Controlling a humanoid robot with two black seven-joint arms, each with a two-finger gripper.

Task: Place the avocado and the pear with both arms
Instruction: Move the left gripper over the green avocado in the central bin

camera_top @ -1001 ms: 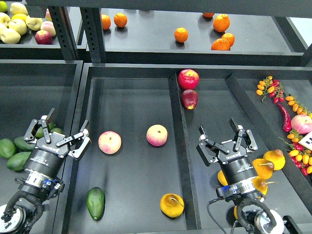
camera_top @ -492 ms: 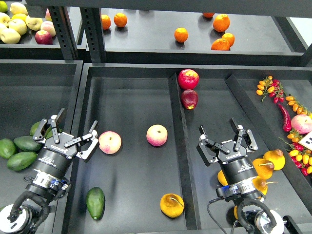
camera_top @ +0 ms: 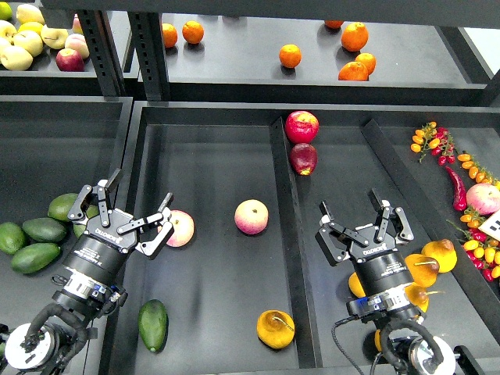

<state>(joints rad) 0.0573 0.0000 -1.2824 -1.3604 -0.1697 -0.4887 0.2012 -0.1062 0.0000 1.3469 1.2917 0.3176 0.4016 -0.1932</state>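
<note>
A dark green avocado (camera_top: 153,325) lies alone at the near left of the middle tray. A golden-yellow pear (camera_top: 275,328) with a brown stem lies at the near right of the same tray. My left gripper (camera_top: 131,209) is open and empty, above the tray's left wall, up and left of the avocado, its right fingers in front of a peach (camera_top: 181,227). My right gripper (camera_top: 362,217) is open and empty over the right tray, up and right of the pear.
A second peach (camera_top: 251,216) lies mid-tray. Two red fruits (camera_top: 302,141) sit by the divider (camera_top: 284,226). More avocados (camera_top: 34,238) lie in the left tray, more pears (camera_top: 428,262) beside my right arm. Oranges (camera_top: 290,55) and apples (camera_top: 31,39) fill the upper shelf.
My left gripper has moved right and a little forward, from over the left tray to the middle tray's left wall, now overlapping the left peach. The right arm and all fruit are still.
</note>
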